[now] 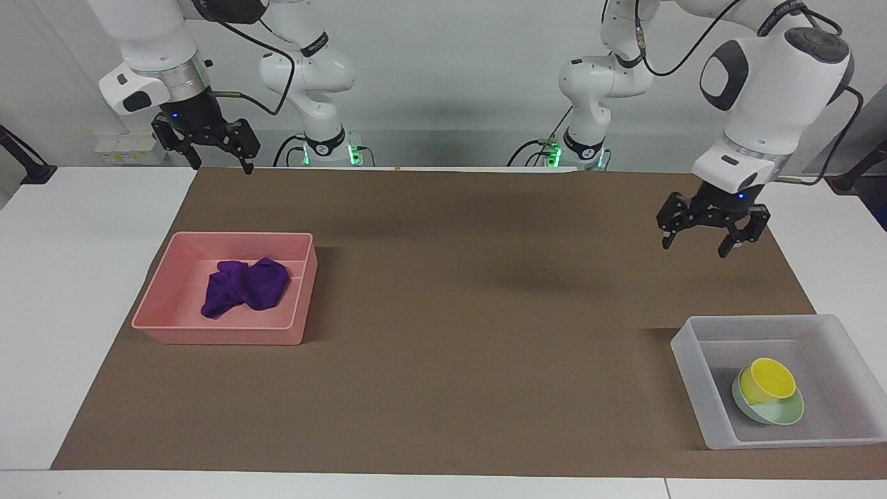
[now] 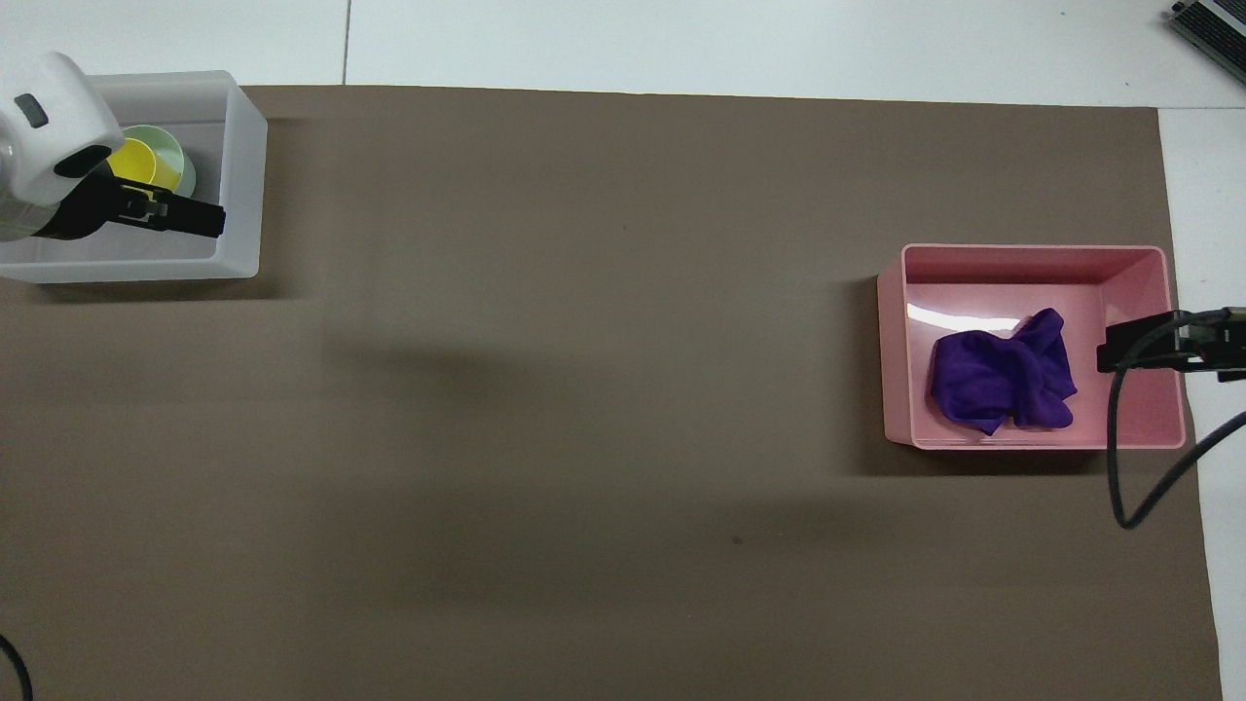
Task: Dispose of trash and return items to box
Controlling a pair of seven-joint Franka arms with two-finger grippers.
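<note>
The yellow cup (image 1: pixel 766 380) (image 2: pixel 146 161) sits tilted inside the mint-green bowl (image 1: pixel 775 414) (image 2: pixel 183 164). Both rest in the translucent box (image 1: pixel 693 378) (image 2: pixel 245 175) at the left arm's end of the table. My left gripper (image 1: pixel 695 247) (image 2: pixel 209 220) hangs open and empty, high over the brown mat beside the box. The purple rag (image 1: pixel 246 285) (image 2: pixel 1003 375) lies crumpled in the pink bin (image 1: pixel 222 336) (image 2: pixel 1032 261) at the right arm's end. My right gripper (image 1: pixel 218 166) (image 2: pixel 1119 346) waits open and empty, high over the mat's edge by the pink bin.
A brown mat (image 1: pixel 471 312) covers most of the white table (image 1: pixel 76 291). The right arm's black cable (image 2: pixel 1119 467) loops over a corner of the pink bin. A dark device (image 2: pixel 1212 24) lies at the table's corner farthest from the robots.
</note>
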